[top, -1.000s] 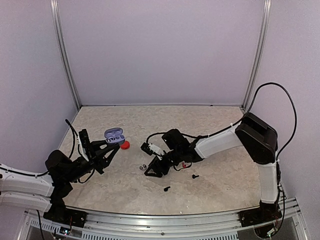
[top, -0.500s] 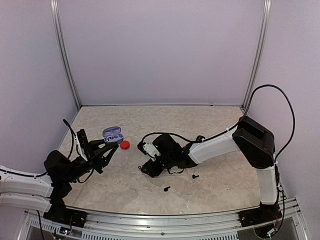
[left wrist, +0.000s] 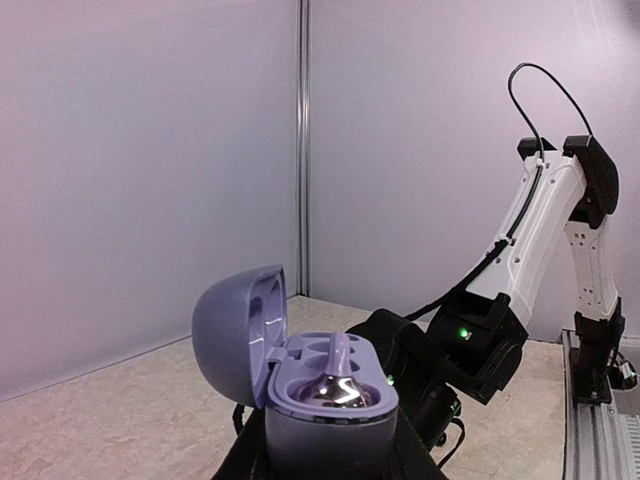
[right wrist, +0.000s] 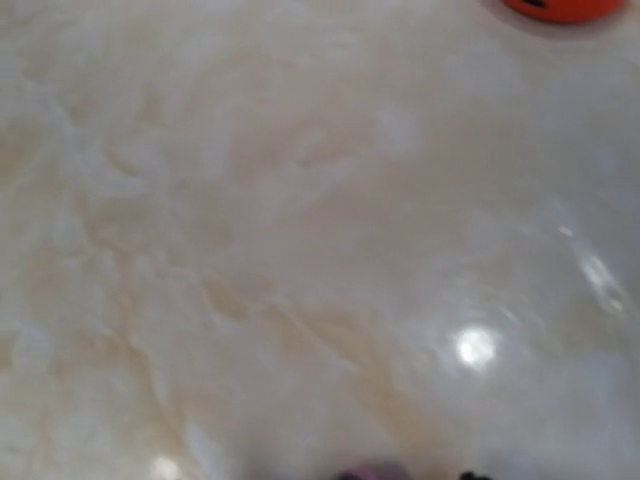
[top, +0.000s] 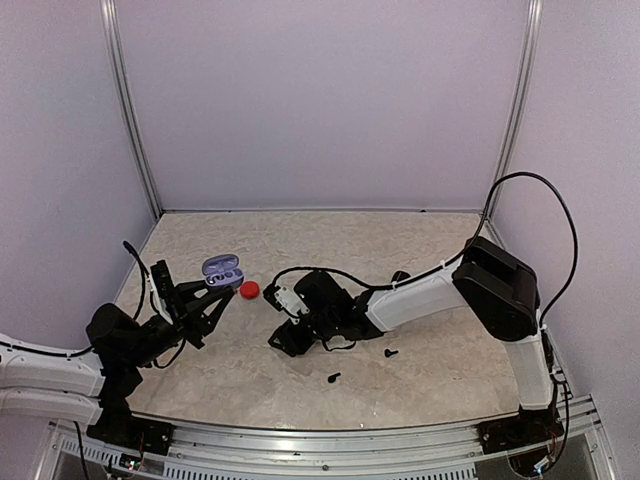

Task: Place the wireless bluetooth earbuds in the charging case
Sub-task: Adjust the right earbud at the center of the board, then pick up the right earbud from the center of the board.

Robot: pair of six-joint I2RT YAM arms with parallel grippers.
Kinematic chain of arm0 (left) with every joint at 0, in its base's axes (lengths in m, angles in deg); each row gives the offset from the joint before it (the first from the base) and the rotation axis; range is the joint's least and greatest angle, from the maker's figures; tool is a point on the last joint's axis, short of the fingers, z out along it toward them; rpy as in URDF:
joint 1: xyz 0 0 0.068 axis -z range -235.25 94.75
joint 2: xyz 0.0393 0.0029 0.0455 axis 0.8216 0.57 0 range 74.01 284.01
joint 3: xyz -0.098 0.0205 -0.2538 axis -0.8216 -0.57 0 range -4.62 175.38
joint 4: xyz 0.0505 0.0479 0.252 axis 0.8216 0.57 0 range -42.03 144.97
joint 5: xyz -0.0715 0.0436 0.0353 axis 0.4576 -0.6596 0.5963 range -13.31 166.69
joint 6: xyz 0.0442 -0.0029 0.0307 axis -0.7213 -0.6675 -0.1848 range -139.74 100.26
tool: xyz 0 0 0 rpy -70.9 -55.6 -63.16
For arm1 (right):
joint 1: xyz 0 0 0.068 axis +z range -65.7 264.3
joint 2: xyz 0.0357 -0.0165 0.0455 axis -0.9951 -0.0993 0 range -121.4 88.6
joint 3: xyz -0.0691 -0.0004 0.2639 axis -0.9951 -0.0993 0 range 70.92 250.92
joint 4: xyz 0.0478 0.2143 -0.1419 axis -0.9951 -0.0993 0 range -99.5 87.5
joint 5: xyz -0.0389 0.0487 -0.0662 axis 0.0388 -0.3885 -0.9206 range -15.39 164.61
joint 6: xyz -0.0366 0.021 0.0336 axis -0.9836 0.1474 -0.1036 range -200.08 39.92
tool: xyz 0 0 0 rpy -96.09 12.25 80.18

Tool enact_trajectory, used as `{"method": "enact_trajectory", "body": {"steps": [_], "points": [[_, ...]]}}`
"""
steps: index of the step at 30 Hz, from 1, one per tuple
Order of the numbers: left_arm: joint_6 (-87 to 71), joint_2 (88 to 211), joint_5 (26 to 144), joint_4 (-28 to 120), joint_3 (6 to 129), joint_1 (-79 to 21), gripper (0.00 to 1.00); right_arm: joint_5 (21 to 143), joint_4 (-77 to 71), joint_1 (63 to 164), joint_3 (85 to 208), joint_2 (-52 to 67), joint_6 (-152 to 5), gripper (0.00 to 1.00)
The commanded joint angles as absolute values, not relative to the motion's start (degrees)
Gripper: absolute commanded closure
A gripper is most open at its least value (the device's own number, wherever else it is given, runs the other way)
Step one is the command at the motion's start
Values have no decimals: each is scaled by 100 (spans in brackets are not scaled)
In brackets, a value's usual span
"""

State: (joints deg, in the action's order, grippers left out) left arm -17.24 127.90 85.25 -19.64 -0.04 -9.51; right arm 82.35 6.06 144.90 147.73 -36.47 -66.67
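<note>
Lilac case (top: 222, 270), lid open, pinched by left gripper (top: 214, 289), lies left of and above right gripper (top: 282, 338); can't tell that one's spread.

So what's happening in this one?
The left pincer holds up an open lavender rounded charging case, with one silvery stemmed earbud seated in it. The right arm reaches across the beige marbled table, with the right pincer low over the surface, not far from a small red rounded object. It isn't gripping anything. Two tiny black earbuds lie loose on the table, nearer the arms' bases.
</note>
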Motion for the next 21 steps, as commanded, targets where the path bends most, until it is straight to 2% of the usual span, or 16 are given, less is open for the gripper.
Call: {"method": "enact_trajectory", "body": {"steps": [1,10,21], "points": [[-1781,12698,8474,-2111,-103,-981,100,8357,450,14572,14927,-3986,-6654,41],[-1788,12648,8459,-2120,-140,-976,100,8796,686,14678,14933,-4095,-7375,42],[-1807,12664,8493,-2084,-104,-981,100,8321,733,14591,14471,-3694,-7778,36]]}}
